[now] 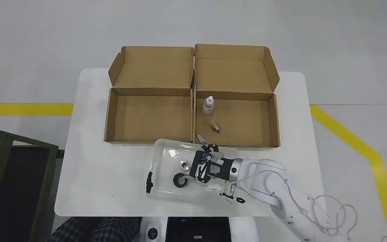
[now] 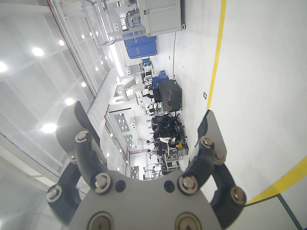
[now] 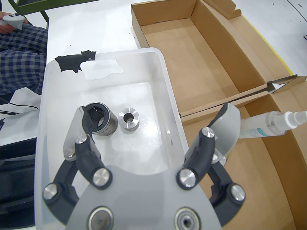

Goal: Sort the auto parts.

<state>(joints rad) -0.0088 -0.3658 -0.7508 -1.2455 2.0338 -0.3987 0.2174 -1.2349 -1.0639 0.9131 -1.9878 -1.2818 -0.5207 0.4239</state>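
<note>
- My right gripper [image 3: 156, 113] hangs over the clear bin [image 3: 172, 96], fingers spread wide, gripping nothing.
- The bearing [image 3: 105, 123] and the metal bushing [image 3: 129, 120] sit side by side in the bin.
- A spray bottle [image 3: 263, 126] lies in a cardboard box [image 3: 251, 180].
- My left gripper [image 2: 142, 110] is spread apart too.

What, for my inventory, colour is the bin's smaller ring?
Silver metal ring, clearest in right wrist view.

I read the plastic bin [image 3: 169, 82] as translucent and glossy, and the white counter [image 3: 96, 25] as smooth with a slight sheen. Inside the bin, the steel ring [image 3: 105, 123] is dull grey and the metal bushing [image 3: 129, 119] is bright and machined. Black tape [image 3: 69, 62] on the bin is matt. At twelve o'clock from the bin, the cardboard boxes [image 1: 151, 115] are matt brown.
</note>
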